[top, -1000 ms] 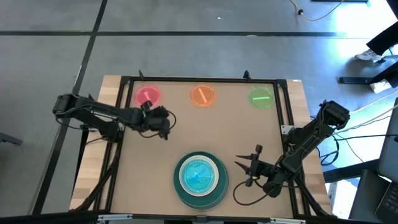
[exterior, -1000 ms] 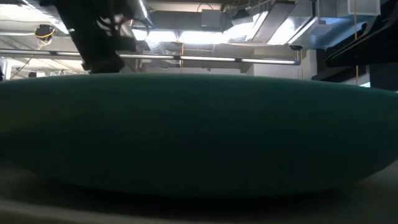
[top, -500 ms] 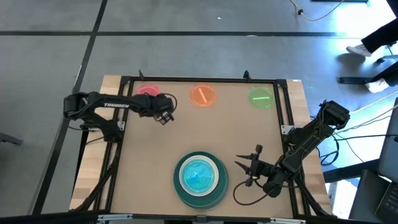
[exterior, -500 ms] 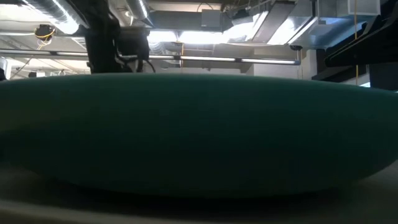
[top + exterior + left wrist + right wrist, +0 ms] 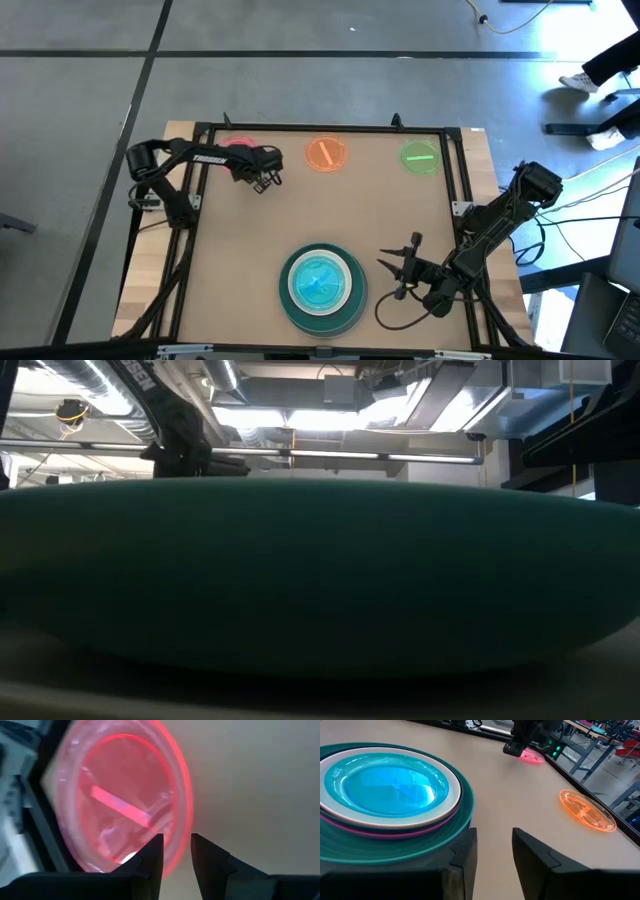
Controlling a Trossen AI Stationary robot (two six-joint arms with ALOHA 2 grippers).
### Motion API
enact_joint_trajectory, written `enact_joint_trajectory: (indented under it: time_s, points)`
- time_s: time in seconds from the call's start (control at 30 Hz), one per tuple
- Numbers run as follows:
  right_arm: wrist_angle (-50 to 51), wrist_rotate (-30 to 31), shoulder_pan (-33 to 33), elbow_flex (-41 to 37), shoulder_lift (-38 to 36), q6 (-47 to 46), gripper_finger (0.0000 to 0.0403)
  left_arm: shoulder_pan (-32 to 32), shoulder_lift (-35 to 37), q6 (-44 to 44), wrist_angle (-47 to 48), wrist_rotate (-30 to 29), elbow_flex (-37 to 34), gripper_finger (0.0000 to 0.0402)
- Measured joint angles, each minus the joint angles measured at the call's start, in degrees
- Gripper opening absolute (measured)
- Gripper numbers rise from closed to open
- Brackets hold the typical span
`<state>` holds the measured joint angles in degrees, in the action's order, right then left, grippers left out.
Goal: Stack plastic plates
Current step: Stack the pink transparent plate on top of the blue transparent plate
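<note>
The left end effector (image 5: 265, 181), fingers parted and empty, is hovering with the small translucent pink plate (image 5: 120, 800) lying just toward eleven o'clock, far nearer than the right arm.

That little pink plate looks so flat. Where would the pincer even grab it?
By the rim. The pink plate lies flat on the table, so only its raised edge gives purchase. The left pincer, fingers slightly apart, sits at that edge, best approached from above with one finger inside.
</note>
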<state>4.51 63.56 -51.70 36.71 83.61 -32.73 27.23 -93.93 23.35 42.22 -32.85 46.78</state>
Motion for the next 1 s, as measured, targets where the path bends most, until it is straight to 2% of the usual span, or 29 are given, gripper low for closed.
enact_joint_trajectory:
  time_s: [0.17,0.5,0.73,0.83,1.0]
  points:
    - [0.0,0.0,0.0,0.0,0.0,0.0,0.0113,0.9,-1.3,-0.3,-0.7,-1.4,0.0,0.0092]
    - [0.0,0.0,0.0,0.0,0.0,0.0,0.0113,2.8,-1.4,-3.1,-3.1,1.0,-0.2,0.0092]
    - [0.1,0.0,0.0,0.0,0.0,0.0,0.0113,3.8,-1.0,-5.9,-6.0,2.6,-3.3,0.0088]
    - [0.1,0.2,0.0,0.0,0.0,0.0,0.0113,3.7,-1.0,-6.0,-6.1,2.7,-3.7,0.0069]
    - [0.0,0.3,0.0,0.0,0.0,0.0,0.0113,1.9,-1.2,-7.1,-7.1,1.2,-3.9,0.0016]
